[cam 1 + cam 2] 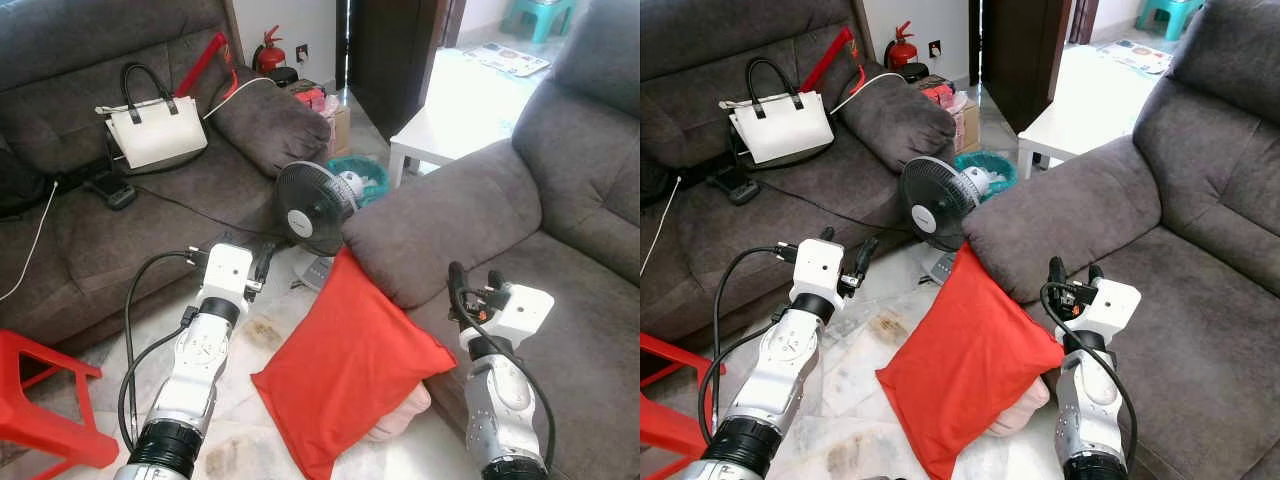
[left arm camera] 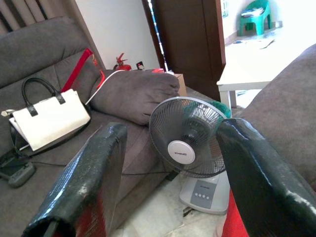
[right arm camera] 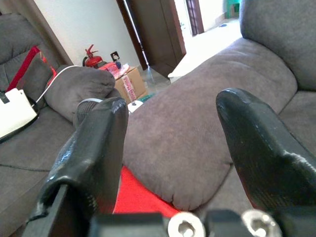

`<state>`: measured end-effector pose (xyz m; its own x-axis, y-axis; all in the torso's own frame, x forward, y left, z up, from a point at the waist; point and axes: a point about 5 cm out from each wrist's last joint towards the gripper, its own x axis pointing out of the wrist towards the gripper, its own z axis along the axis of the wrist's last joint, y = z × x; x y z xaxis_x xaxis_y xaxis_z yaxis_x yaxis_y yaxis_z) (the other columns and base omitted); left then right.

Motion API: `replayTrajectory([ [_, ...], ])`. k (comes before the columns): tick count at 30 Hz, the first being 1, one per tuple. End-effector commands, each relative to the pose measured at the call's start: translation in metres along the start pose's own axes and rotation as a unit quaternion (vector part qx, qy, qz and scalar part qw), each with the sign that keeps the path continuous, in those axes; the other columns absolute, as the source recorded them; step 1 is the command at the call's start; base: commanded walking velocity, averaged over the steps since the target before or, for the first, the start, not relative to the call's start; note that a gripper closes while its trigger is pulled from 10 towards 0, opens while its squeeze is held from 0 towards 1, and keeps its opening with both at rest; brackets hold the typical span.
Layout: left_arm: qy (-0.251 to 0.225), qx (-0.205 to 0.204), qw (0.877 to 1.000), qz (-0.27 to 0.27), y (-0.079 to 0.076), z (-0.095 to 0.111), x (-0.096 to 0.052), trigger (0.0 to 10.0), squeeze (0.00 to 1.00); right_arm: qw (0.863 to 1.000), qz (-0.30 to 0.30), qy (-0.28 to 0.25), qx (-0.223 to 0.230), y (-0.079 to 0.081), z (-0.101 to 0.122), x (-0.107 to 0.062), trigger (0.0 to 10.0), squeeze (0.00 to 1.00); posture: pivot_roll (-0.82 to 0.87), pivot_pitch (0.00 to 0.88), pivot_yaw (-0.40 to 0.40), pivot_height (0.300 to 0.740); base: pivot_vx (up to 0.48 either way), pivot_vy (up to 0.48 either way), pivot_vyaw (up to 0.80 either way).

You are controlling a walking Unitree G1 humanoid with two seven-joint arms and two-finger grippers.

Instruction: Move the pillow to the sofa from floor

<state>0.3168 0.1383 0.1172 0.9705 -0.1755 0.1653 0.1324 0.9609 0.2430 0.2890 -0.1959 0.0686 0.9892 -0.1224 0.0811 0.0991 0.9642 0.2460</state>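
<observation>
Bring both grippers in toward the red pillow [image 1: 350, 375] before closing — it is wide and soft, so pinch it from two sides rather than one corner, and watch the black standing fan [image 1: 314, 208] just behind it. The left gripper [image 1: 262, 262] and right gripper [image 1: 474, 284] both hover with fingers apart, holding nothing. The pillow is plain red, plump and lightly creased, tilted on the tiled floor [image 1: 250, 420] against the grey sofa's armrest [image 1: 440, 225], with something pale tucked under its lower edge.
</observation>
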Motion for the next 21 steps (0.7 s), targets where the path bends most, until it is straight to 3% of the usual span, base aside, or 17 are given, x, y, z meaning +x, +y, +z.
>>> replayTrajectory([
  [1, 0.000, -0.002, 1.000, -0.001, 0.0013, 0.0002, 0.0002, 10.0, 0.00, 1.000, 0.007, 0.001, -0.003, 0.0027, 0.0001, 0.0000, 10.0, 0.00, 0.09, 0.050, 0.048, 0.740, 0.259, 0.000, 0.00],
  [21, 0.001, -0.002, 1.000, 0.000, 0.0011, 0.0003, -0.0001, 10.0, 0.00, 1.000, 0.010, 0.007, -0.003, 0.0042, -0.0014, 0.0002, 10.0, 0.00, 0.09, 0.065, 0.046, 0.740, 0.270, 0.000, 0.00],
])
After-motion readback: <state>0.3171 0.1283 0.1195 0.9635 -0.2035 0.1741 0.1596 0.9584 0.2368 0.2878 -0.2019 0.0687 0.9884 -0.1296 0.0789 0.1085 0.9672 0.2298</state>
